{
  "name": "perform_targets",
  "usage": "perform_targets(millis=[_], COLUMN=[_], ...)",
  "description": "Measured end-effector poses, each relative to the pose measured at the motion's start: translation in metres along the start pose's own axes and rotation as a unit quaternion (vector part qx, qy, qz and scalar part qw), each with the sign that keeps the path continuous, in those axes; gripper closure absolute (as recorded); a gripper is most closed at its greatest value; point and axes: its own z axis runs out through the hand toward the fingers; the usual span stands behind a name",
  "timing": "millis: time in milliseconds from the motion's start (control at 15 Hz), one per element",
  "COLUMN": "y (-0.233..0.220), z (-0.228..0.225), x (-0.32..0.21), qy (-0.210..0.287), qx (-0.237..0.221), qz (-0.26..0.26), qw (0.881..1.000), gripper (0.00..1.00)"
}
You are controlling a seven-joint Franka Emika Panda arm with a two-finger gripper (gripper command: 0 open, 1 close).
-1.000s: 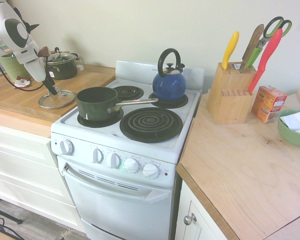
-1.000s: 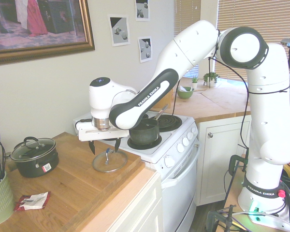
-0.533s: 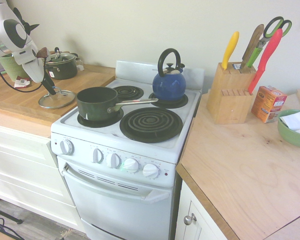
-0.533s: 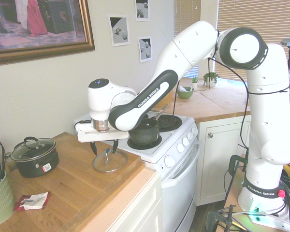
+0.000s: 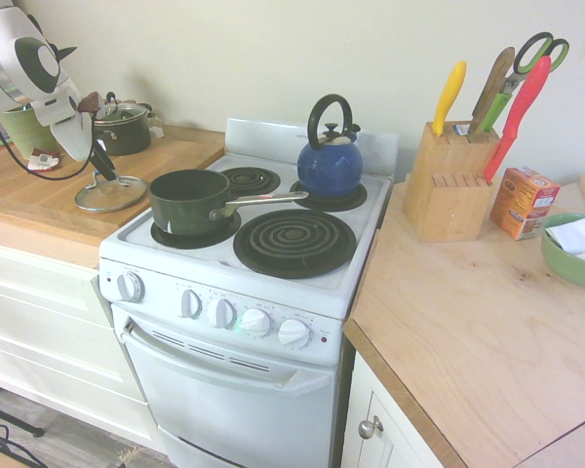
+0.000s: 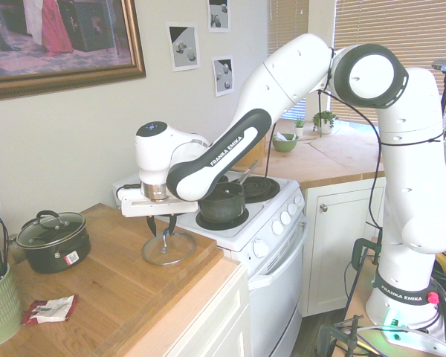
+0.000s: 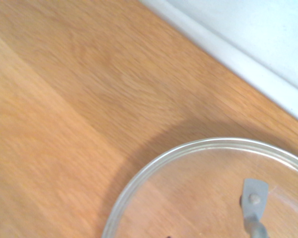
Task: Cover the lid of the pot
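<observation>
The gripper [image 6: 163,225] has narrowed around the one lid's [image 6: 168,248] knob; contact is unclear. The lid lies flat on the wooden counter [image 6: 97,286]. One pot [image 5: 189,201], handle pointing toward the kettle [image 5: 330,161].

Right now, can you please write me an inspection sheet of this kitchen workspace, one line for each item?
Surface: wooden counter beside a white stove.
Job's things: the lid lies flat on the counter; the pot stands uncovered on a front burner, handle toward the kettle side.
Clutter: black two-handled pot, blue kettle, knife block, orange box, green bowl, red wrapper, green utensil cup.
Claw: the claw is low over the lid, one finger on each side of its knob; contact cannot be told.
Cables: black cable at the arm.
Surroundings: framed painting, window blinds.
</observation>
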Motion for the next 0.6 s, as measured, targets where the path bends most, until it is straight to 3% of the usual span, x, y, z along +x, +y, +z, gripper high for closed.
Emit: perform_targets(millis=[600], y=[0.0004], z=[0.0031], x=[-0.0033], qy=[-0.001], qx=[-0.003], qz=[0.001], qw=[1.0], gripper=[1.0])
